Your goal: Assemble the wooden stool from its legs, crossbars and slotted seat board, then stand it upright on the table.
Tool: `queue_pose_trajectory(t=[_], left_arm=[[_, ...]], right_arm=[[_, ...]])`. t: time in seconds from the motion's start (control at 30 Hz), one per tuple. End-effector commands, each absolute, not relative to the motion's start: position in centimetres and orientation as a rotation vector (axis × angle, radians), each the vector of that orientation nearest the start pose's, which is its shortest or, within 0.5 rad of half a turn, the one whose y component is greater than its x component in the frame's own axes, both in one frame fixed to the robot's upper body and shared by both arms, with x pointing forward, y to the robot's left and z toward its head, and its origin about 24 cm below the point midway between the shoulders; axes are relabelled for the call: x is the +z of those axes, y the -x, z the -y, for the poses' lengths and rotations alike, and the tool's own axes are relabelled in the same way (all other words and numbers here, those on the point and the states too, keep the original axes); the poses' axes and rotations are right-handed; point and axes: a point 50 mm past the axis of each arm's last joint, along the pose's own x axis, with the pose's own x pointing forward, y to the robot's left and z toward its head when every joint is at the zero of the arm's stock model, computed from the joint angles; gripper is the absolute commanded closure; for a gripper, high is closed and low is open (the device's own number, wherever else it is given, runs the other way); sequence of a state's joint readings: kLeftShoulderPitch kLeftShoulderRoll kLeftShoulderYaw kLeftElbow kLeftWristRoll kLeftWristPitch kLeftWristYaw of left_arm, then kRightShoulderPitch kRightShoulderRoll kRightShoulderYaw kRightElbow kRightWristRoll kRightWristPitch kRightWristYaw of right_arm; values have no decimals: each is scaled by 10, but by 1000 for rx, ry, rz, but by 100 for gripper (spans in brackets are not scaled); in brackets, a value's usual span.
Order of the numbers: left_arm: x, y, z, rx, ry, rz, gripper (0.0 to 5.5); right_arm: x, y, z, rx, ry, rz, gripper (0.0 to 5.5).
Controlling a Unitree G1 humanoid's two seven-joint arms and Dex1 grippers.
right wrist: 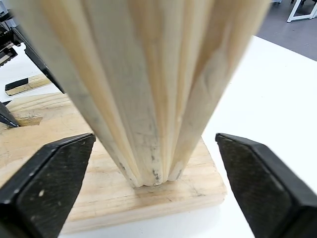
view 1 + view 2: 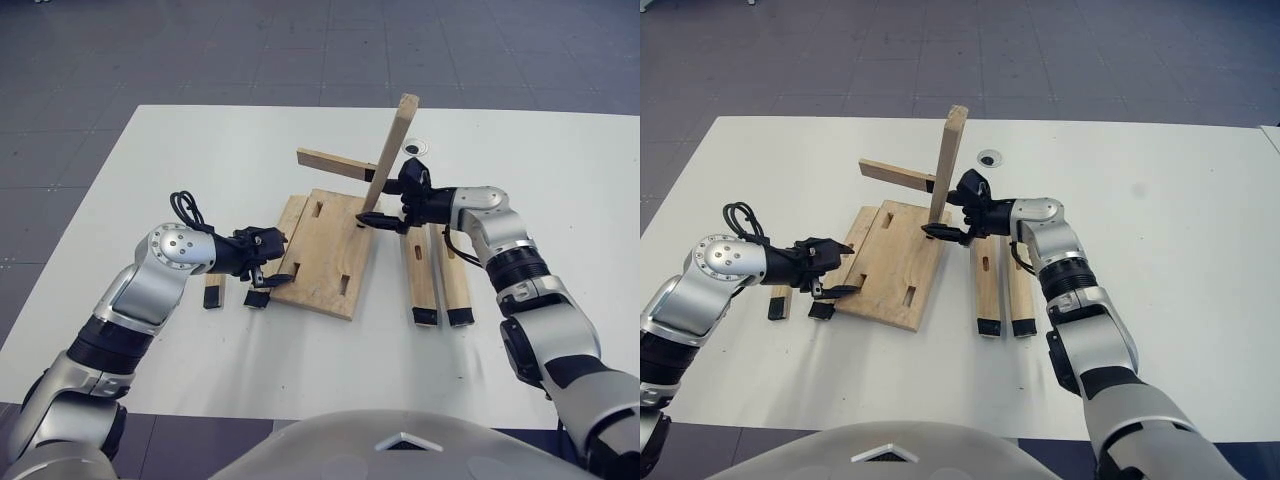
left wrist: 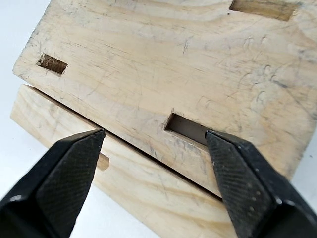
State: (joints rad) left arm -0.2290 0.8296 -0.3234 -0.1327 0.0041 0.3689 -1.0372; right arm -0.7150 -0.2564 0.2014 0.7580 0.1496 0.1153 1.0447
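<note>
Stool assembly at an early stage on the white bench (image 2: 200,150): the slotted seat board (image 2: 325,255) lies flat near the middle, slots facing up, with one leg (image 2: 393,150) standing in the slot at its far right corner and leaning slightly away from the robot. A crossbar (image 2: 333,163) juts sideways from that leg towards the robot's left. The right gripper (image 2: 380,220) hangs at the foot of the leg with its fingers released, one on either side of the wood and touching neither face, probably placed to catch the leg should it tip. The left gripper (image 2: 260,272) is likewise unclenched, straddling the board's near left edge, apparently ready to steady the board against a push on the leg. That edge has another wooden piece (image 2: 290,215) lying alongside it. Of the board's four slots, only one is filled; three (image 2: 343,283) gape open. Two spare legs (image 2: 437,278) with black tips lie side by side just right of the board, and a short black-tipped piece (image 2: 212,292) rests near the left gripper.
</note>
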Motion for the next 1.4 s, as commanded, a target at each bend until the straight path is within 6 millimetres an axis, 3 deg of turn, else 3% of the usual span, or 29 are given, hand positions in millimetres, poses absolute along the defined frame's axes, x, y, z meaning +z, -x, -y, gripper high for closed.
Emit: queue_pose_trajectory(t=[0.03,0.23,0.37,0.47,0.57,0.67,0.8,0.9,1.1,1.3,1.4], left_arm=[[61,-238,-191,-1161,-648,-656,173],[83,-232,-166,-1205,-578,-583,173],[88,-240,-156,-1198,-590,-554,173],[82,-244,-154,-1182,-587,-562,173],[86,-248,-158,-1136,-604,-548,173],[100,-253,-175,-1051,-658,-529,173],[109,-243,-209,-894,-755,-555,173],[100,-228,-211,-897,-743,-596,173],[60,-217,-190,-891,-648,-624,173],[53,-214,-184,-904,-638,-632,173],[54,-221,-171,-922,-627,-593,173]], right_arm=[[62,-334,138,1118,212,-361,84],[72,-306,190,912,119,-360,84],[98,-309,205,668,12,-248,84],[131,-319,204,501,-88,-106,84],[184,-330,192,424,-170,61,84],[226,-333,181,413,-220,164,84],[265,-328,164,439,-269,249,84],[280,-322,154,471,-284,281,84],[299,-324,140,530,-272,316,84],[299,-330,142,502,-248,311,84],[294,-337,145,462,-281,262,84]])
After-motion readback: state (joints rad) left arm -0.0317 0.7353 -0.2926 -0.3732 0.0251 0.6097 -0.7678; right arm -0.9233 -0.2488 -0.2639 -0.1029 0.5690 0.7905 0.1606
